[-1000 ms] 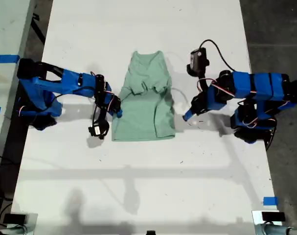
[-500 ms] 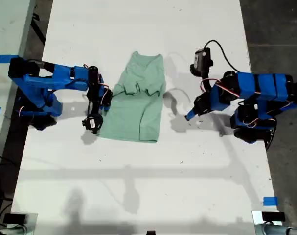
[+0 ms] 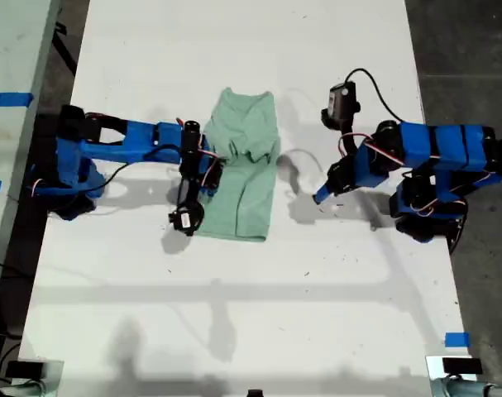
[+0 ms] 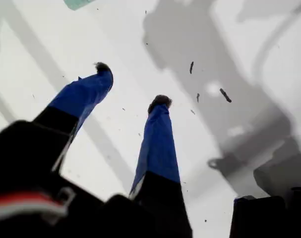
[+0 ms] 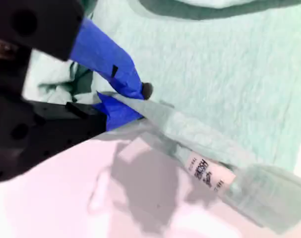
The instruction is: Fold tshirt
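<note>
The pale mint-green tshirt [image 3: 244,165] lies in the middle of the white table, folded lengthwise into a narrow strip with the collar at the far end. My second gripper [image 3: 211,170] reaches in from the exterior view's left and is shut on the shirt's side edge. In the second wrist view its blue fingers [image 5: 140,101] pinch a doubled fold of the tshirt [image 5: 214,64], and a white care label [image 5: 205,171] shows on that fold. My first gripper [image 3: 319,196] hangs open over bare table on the exterior view's right, apart from the cloth. Nothing sits between its fingers [image 4: 132,84], and only a corner of the tshirt [image 4: 78,3] shows.
The white table [image 3: 234,289] stretches toward the near edge in the exterior view. Blue tape marks [image 3: 456,339] sit at its near right corner, and more blue tape [image 3: 7,99] lies on the surface beyond its left edge. Dark floor borders the exterior view's right.
My second gripper has moved toward the exterior view's right with the shirt's edge, so the cloth now lies narrower. My first gripper has stayed in place.
</note>
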Controlling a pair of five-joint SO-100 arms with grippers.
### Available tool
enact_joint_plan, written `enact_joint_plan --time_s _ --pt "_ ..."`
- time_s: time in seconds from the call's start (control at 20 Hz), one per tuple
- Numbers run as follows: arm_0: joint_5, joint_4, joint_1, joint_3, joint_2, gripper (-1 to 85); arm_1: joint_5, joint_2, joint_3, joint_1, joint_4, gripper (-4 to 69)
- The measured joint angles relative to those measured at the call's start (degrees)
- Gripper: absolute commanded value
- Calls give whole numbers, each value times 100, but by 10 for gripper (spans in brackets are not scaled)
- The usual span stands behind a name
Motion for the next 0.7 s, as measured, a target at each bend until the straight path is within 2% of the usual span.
enact_joint_plan --time_s 0.05,0.1,0.2,0.3,0.45,0.6,0.7 --pt "62 246 9 -791 -642 151 18 0 0 0 0 192" --pt "70 448 0 -1450 -1222 224 44 0 0 0 0 192" --pt "97 677 0 -1881 -1573 243 79 0 0 -62 0 192" --pt "70 712 -26 -1969 -1582 300 88 0 53 -97 0 192" --pt "70 1046 -88 -1960 -1301 292 97 0 53 -114 0 192" --pt "193 1397 -105 -1819 -176 232 158 0 53 -176 0 194" --pt "211 1600 -114 -1433 703 231 211 0 53 -255 -105 230"
